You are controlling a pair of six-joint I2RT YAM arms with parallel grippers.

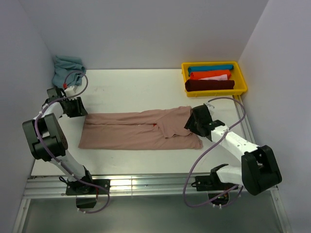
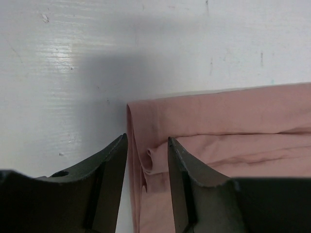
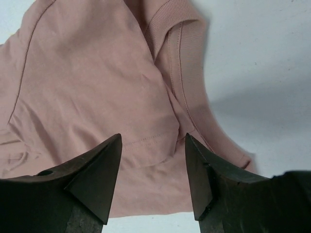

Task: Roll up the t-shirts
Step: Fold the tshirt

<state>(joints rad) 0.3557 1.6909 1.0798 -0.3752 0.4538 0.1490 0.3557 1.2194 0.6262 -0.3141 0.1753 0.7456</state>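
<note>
A dusty pink t-shirt (image 1: pixel 131 131) lies folded into a long strip across the middle of the table. A small red-orange mark (image 1: pixel 154 126) shows near its centre. My left gripper (image 1: pixel 80 110) is at the strip's far left corner. In the left wrist view its jaws (image 2: pixel 146 138) stand partly open astride the folded edge of the t-shirt (image 2: pixel 233 111), not pinching it. My right gripper (image 1: pixel 190 124) is over the right end. In the right wrist view it is open (image 3: pixel 153 137) above the sleeve hem and ribbed collar of the t-shirt (image 3: pixel 97 82).
A yellow bin (image 1: pixel 241 77) at the back right holds rolled shirts in teal, orange, white and dark red. A crumpled blue-grey cloth (image 1: pixel 68 68) lies in the back left corner. White walls close in the table on three sides.
</note>
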